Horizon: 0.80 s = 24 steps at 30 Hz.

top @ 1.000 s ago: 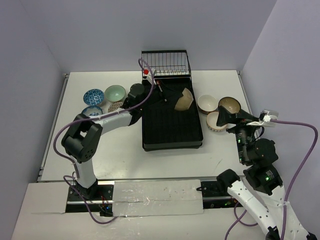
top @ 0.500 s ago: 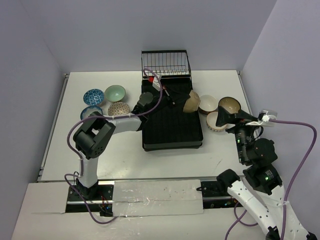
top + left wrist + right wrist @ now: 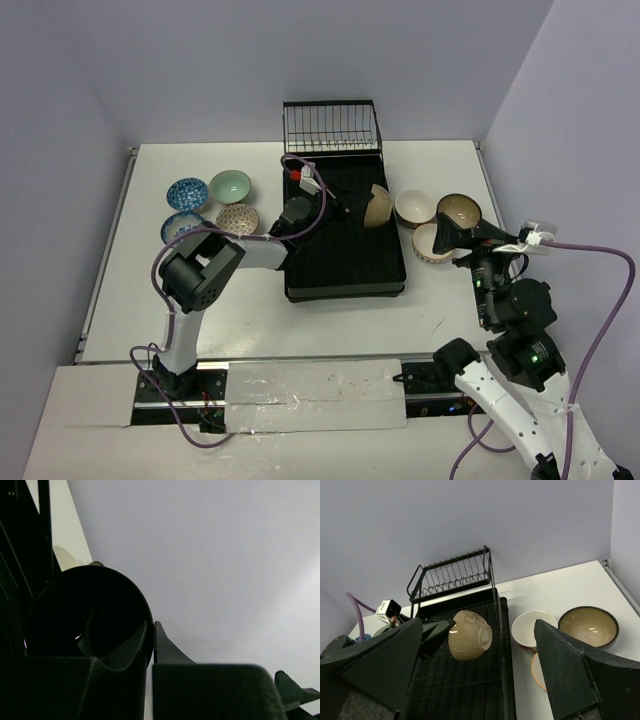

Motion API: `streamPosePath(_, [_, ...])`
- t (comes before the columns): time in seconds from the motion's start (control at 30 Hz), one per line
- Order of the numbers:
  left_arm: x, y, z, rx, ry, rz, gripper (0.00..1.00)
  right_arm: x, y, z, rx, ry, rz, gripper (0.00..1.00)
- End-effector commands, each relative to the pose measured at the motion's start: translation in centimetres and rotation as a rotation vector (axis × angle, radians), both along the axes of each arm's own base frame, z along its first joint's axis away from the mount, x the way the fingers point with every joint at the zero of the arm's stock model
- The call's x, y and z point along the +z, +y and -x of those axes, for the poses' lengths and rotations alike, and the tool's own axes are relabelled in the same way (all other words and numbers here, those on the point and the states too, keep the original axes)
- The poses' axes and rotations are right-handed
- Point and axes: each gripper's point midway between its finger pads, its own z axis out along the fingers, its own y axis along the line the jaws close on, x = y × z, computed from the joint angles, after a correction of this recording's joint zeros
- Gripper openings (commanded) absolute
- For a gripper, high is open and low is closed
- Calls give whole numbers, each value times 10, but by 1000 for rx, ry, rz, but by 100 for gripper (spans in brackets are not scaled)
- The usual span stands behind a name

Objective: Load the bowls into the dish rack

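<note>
We reach with the left and hold back with the right.
Our left arm [image 3: 200, 275] bends at the elbow and stretches rightward, the left gripper [image 3: 352, 208] pinched tight on the rim of a tan bowl [image 3: 378, 205]. Our right arm [image 3: 515, 320] sits folded, with the right gripper [image 3: 455, 237] spread wide and pointing left.

Bright even light, soft shadows; right hand [image 3: 478, 626] sharp.

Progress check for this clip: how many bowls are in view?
8. Four left of the dish rack: two blue-white, one pale green, one brown-speckled. One tan bowl in the left gripper over the rack. Three on its right, one partly behind the right gripper.
</note>
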Motion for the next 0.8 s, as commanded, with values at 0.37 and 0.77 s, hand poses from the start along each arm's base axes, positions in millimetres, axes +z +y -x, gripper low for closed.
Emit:
streamPosePath(0.37, [37, -1, -5, 58, -53, 204, 0, 4, 5, 1, 23, -24, -1, 100])
streamPosePath(0.77, [48, 1, 1, 73, -29, 302, 0, 4, 5, 1, 27, -24, -1, 100])
